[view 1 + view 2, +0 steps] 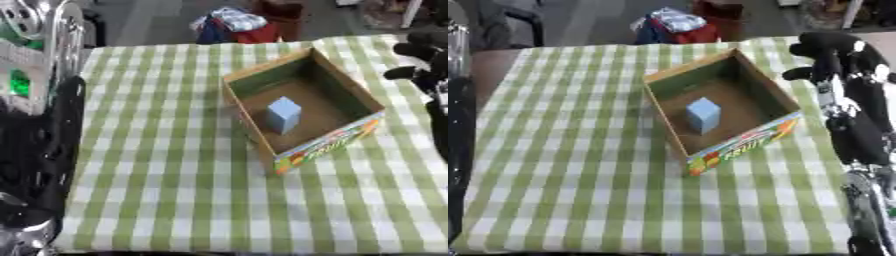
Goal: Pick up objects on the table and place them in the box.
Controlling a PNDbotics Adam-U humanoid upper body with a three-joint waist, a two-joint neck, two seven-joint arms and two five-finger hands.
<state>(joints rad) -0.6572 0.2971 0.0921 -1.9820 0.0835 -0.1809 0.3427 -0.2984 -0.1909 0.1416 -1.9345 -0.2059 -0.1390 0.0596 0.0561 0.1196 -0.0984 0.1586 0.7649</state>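
Note:
An open cardboard box (360,98) with a colourful printed front stands on the green checked table, right of the middle. A light blue cube (283,115) stands on the box floor, near its centre. My right hand (830,52) hovers at the upper right, just beyond the box's right wall, with relaxed bent fingers and nothing in them. My left arm (48,150) hangs along the left edge of the table, and its hand does not show. No loose object lies on the cloth.
The green and white checked cloth (175,165) covers most of the table. Behind the far edge, a pile of red, blue and white things (677,26) sits on the floor. Silver machinery (35,45) stands at the upper left.

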